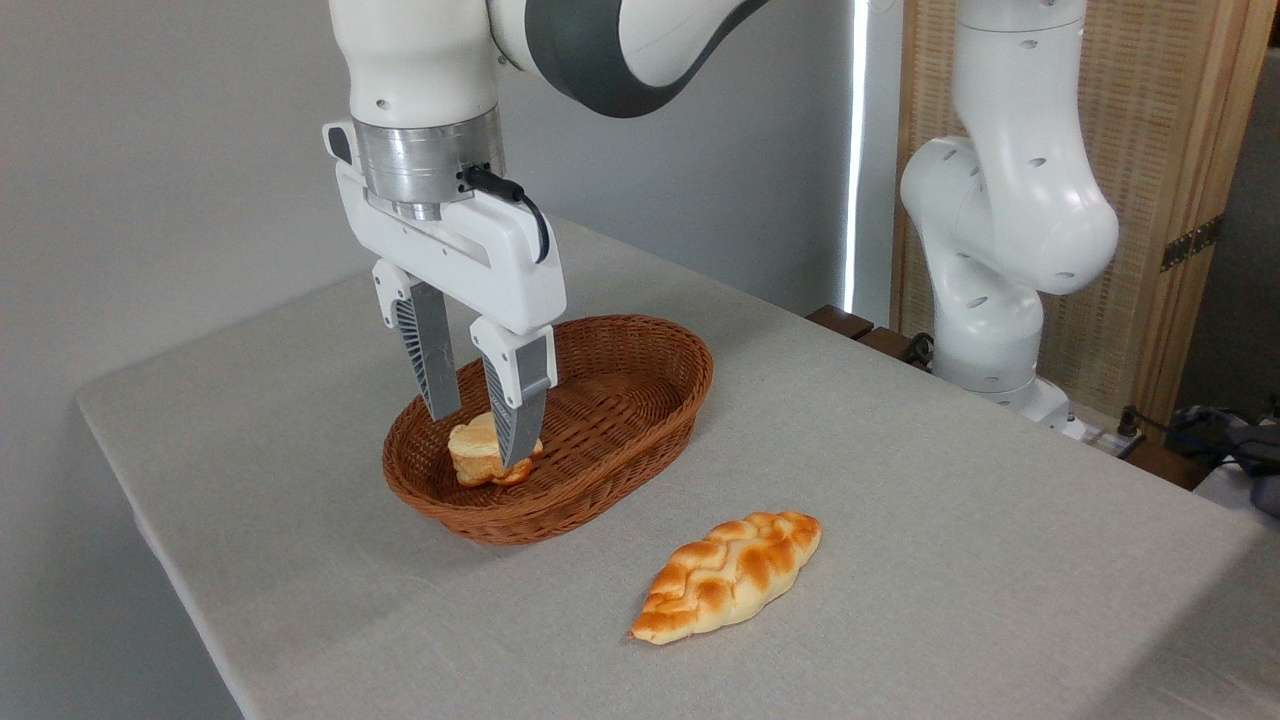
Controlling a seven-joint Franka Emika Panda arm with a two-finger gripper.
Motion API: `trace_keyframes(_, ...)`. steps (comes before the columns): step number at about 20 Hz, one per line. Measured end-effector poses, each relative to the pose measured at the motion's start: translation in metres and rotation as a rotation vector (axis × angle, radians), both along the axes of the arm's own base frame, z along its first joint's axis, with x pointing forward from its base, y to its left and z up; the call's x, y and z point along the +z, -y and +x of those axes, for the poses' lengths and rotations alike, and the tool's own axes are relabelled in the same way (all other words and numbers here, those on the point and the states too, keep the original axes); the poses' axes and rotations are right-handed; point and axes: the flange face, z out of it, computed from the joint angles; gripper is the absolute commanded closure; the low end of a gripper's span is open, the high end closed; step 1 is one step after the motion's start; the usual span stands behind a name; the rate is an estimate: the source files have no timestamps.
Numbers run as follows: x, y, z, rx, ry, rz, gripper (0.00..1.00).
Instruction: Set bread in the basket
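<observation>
Gripper [478,435] above left-centre basket [640,345], jaws parted above pale bun [472,452]; right finger is well clear of it, so probably released. Braided loaf [728,575] lies on table [950,500], lower centre.

From my remote station I see a table [950,560] draped in pale grey-beige cloth, its rounded near-left corner falling away toward the wall. Two things rest directly on it: a reddish-brown wicker basket [640,440], oval and shallow, sitting left of centre, and a braided golden loaf [730,575] lying flat on the cloth just in front and to the right of the basket, apart from its rim.
</observation>
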Motion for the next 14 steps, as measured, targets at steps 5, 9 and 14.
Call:
trace_keyframes(5, 0.0011, -0.0002, -0.0005, -0.001, 0.000, 0.000, 0.00)
trace_keyframes(9, 0.0018, -0.0056, -0.0003, 0.008, 0.001, 0.000, 0.00)
trace_keyframes(14, 0.0020, -0.0057, -0.0003, 0.009, 0.001, 0.000, 0.00)
